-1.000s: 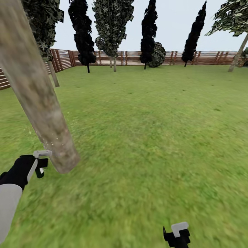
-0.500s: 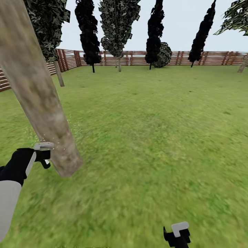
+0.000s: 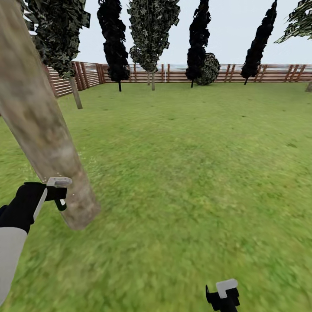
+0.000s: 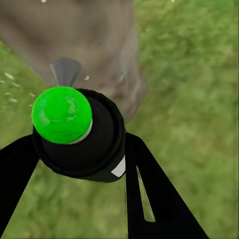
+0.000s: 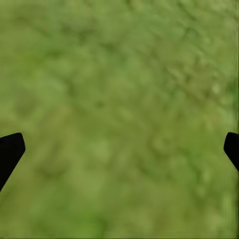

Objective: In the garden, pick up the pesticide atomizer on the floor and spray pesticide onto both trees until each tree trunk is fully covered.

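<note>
Head view, read from 9 o'clock toward 3 o'clock: the left claw (image 3: pixel 58 193) sits at about 8 o'clock, just beside the tree trunk (image 3: pixel 43 125), a thick mottled grey-beige column that leans across the frame from 11 o'clock down to the grass. Left wrist view confirms that this claw is clenched on the pesticide atomizer (image 4: pixel 79 134), a black body with a bright green cap, its nozzle end pointing at the bark close ahead. Progress judgement: pickup is complete and spraying of this trunk appears to be in hand. A few pale specks of pesticide (image 4: pixel 87 77) lie on the bark and on the grass near the base, but the visible bark is mostly bare, so coverage appears far from complete. Which standing tree is the second task tree cannot be told, and that trunk remains to be treated. Surface: the floor (image 3: pixel 186 173) is blurry green grass, flat and open from 10 o'clock to 3 o'clock. Surroundings: dark cypress-like trees (image 3: pixel 113 41) stand at 12 o'clock before a brown slatted fence (image 3: pixel 173 73). The right claw (image 3: pixel 223 297), at 5 o'clock, is released and carries nothing; right wrist view shows its fingers (image 5: pixel 10 152) spread wide over grass.
</note>
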